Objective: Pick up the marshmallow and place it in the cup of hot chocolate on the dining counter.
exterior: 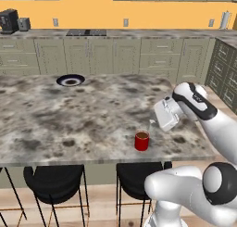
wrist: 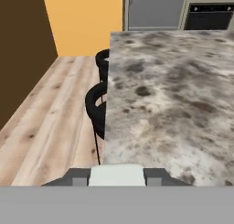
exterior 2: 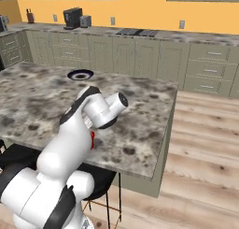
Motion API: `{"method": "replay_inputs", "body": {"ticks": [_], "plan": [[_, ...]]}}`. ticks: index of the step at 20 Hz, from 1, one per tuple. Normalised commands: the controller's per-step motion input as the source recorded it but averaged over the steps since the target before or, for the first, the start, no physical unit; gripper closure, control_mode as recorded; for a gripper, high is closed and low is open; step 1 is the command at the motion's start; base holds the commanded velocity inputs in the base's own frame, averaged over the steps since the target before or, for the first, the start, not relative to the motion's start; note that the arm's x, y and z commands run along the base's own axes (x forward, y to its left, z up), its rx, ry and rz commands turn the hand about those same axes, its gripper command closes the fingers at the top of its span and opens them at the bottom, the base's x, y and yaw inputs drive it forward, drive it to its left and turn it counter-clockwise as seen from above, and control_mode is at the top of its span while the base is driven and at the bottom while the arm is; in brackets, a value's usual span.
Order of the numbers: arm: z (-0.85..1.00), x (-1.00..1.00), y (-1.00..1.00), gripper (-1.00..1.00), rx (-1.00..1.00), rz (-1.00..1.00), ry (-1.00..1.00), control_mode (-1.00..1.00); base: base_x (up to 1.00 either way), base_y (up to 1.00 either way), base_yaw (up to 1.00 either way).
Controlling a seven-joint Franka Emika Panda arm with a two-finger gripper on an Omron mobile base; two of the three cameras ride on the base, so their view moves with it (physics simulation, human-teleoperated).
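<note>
The marshmallow (wrist: pixel 117 175) sits at the bottom centre of the hand view as a pale block between the two dark fingertips (wrist: pixel 78 177), which press against it on either side, so the hand (wrist: pixel 117 177) is clamped on it. In the left base view the hand (exterior: pixel 152 124) lies at the right of the frame, just above and right of the cup (exterior: pixel 142 141); its fingers are too small and blurred there to make out.

The red cup stands near the front edge of the bench (exterior: pixel 83 115), lower right of centre in the left base view, with dark liquid showing at its top. In the right base view only a red sliver of the cup (exterior 2: pixel 92 140) shows past the white arm (exterior 2: pixel 84 125), which hides the rest.

The bench has broad bare stone to the left of and behind the cup. Its front edge runs across the lower part of the left base view, with black stools (exterior: pixel 54 183) tucked beneath. A dark-rimmed plate (exterior: pixel 71 80) lies well apart, by the far edge at the upper left. In the hand view the bench edge runs down the middle, with wooden floor (wrist: pixel 50 113) to its left.
</note>
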Motion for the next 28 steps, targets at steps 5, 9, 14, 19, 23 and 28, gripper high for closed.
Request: {"method": "replay_inputs", "body": {"ticks": [5, 9, 14, 19, 23, 28], "plan": [[-0.22, 0.07, 0.09, 1.00, 0.00, 0.03, 0.00, -1.00, 0.00, 0.00, 0.00], [-0.15, 0.05, 0.00, 1.00, 0.00, 0.00, 0.00, -1.00, 0.00, 0.00, 0.00], [-0.16, 0.04, 0.04, 1.00, 0.00, 0.00, 0.00, -1.00, 0.00, 0.00, 0.00], [-0.19, 0.07, 0.03, 1.00, 0.00, 0.00, 0.00, -1.00, 0.00, 0.00, 0.00], [-0.17, 0.19, 0.12, 1.00, -0.01, 0.00, 0.00, -1.00, 0.00, 0.00, 0.00], [-0.11, 0.20, 0.06, 1.00, 0.00, 0.00, 0.00, -1.00, 0.00, 0.00, 0.00]]}}
